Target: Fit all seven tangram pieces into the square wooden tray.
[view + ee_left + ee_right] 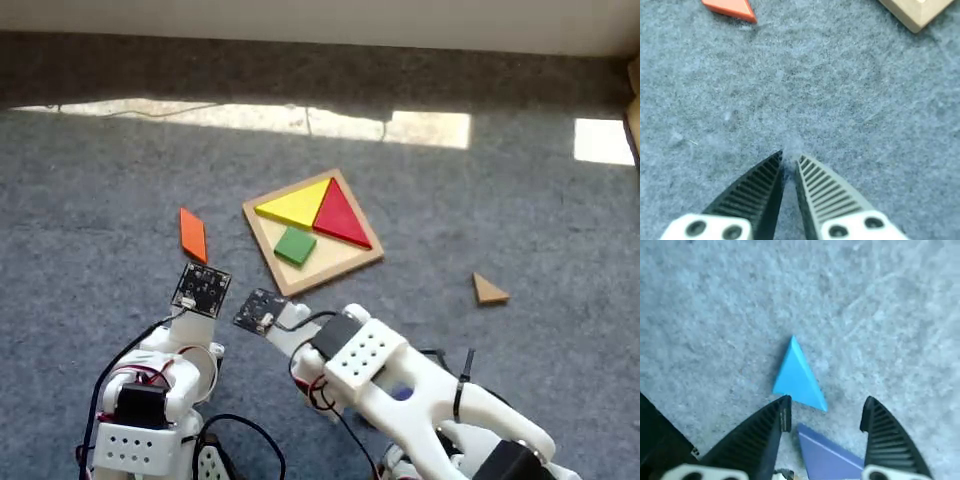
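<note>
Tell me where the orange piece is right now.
In the high view the orange piece lies flat on the grey carpet, to the left of the wooden tray and apart from it, just ahead of the left gripper.

Square wooden tray [335, 260] holding yellow triangle [295, 205], red triangle [341, 218], green square [295, 246], orange parallelogram [193, 235] outside

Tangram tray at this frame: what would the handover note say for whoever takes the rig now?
Left gripper: shut, empty, over bare carpet near the orange parallelogram.
Right gripper: open, empty, over the light blue triangle and a darker blue piece.
Done: yellow triangle, red triangle and green square lie in the tray.
Left: orange parallelogram, both blue pieces and the tan triangle, all on the carpet.
</note>
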You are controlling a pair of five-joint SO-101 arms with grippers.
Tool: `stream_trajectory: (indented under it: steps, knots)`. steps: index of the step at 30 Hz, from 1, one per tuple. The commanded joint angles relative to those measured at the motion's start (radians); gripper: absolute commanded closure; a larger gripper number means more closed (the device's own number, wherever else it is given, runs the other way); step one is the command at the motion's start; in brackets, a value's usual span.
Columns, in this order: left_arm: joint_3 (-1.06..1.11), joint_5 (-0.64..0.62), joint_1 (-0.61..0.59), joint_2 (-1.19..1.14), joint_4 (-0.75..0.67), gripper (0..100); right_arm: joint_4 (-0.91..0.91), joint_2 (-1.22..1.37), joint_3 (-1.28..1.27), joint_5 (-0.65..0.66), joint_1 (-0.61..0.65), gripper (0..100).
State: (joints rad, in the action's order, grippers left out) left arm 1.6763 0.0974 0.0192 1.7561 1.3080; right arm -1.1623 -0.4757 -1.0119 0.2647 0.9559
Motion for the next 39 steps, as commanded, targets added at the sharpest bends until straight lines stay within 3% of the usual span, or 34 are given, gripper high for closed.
stream_trajectory:
  steps: [1, 16, 26, 39]
  knots:
    - [0.021, -0.009, 0.013, 0.021, -0.002, 99, 0.102, -0.027, -0.045, -0.041, 0.035, 77.1]
    - [0.021, -0.009, 0.013, 0.021, -0.002, 99, 0.243, -0.025, -0.150, -0.044, 0.099, 77.3]
    - [0.021, -0.009, 0.013, 0.021, -0.002, 99, 0.246, -0.025, -0.142, -0.040, -0.005, 77.6]
    - [0.021, -0.009, 0.013, 0.021, -0.002, 99, 0.246, -0.038, -0.142, -0.037, -0.004, 98.1]
